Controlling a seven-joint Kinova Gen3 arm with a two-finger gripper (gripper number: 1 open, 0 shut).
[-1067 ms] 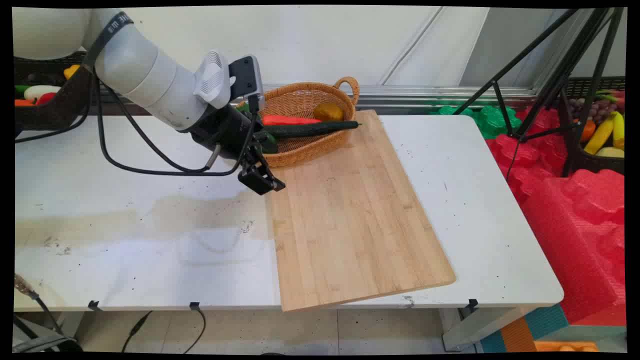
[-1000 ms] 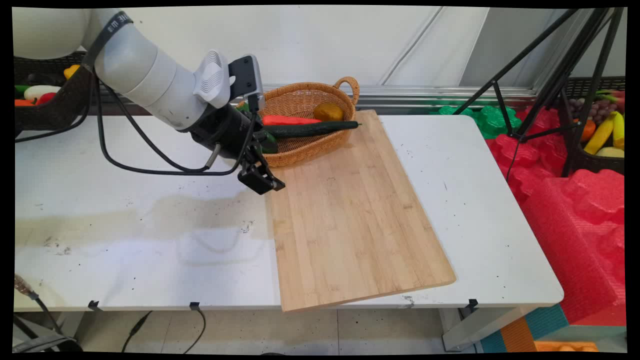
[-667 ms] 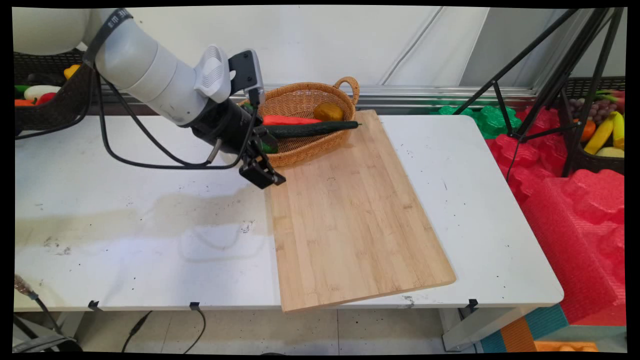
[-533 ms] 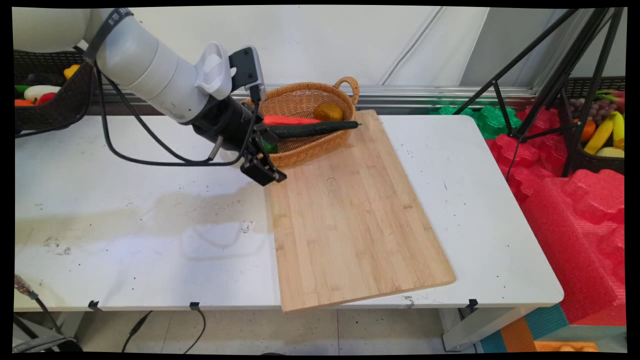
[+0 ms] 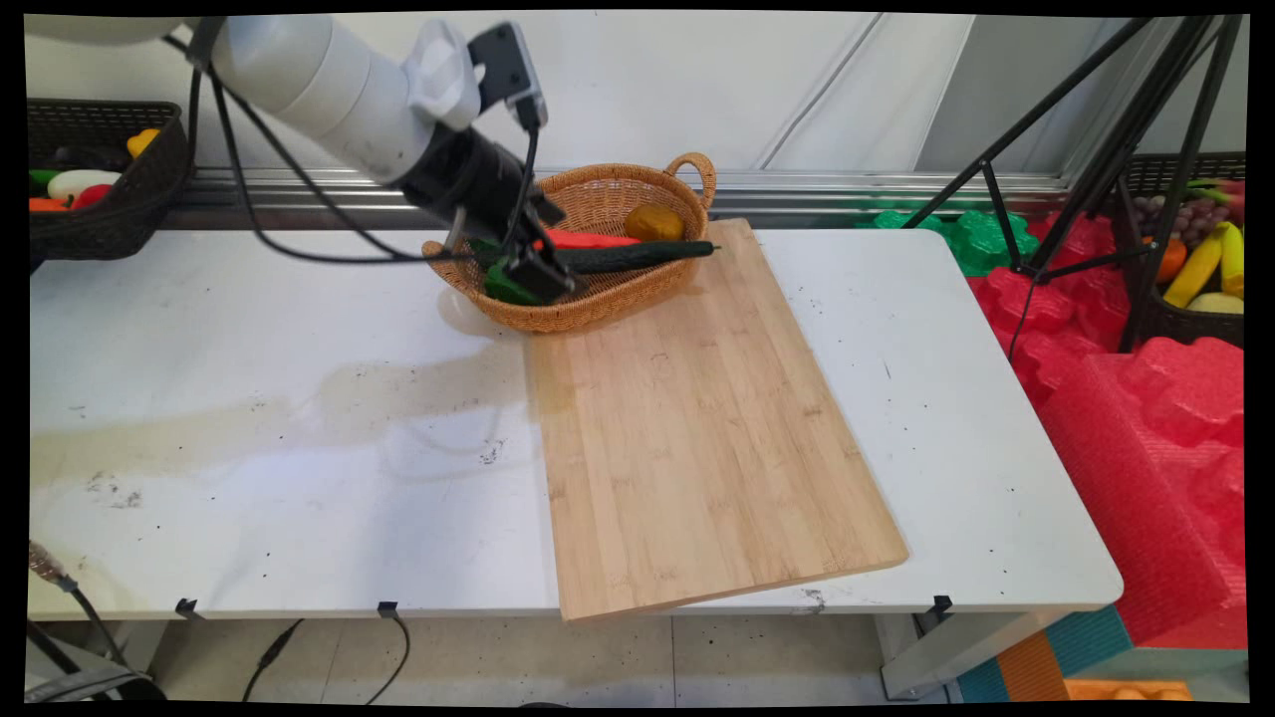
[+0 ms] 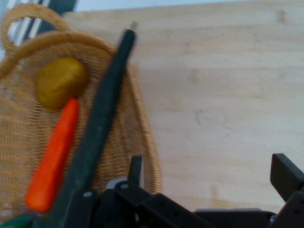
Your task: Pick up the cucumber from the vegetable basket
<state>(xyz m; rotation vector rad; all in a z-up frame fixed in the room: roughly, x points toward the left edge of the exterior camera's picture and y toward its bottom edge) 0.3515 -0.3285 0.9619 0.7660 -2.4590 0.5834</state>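
Gripper (image 5: 543,277) hangs over the near left part of the basket (image 5: 637,284), which sits at the table's (image 5: 249,398) far edge on the far left corner of the board (image 5: 697,438). Main view: fingers lost against a green item (image 5: 503,287) under them. Hand view: two fingers (image 6: 285,175) spread wide apart, nothing between them. Both views show the cucumber (image 5: 637,256) jutting over the rim onto the board, a red-orange vegetable (image 6: 52,156) beside it, and a yellow-brown lump (image 6: 61,85) beyond.
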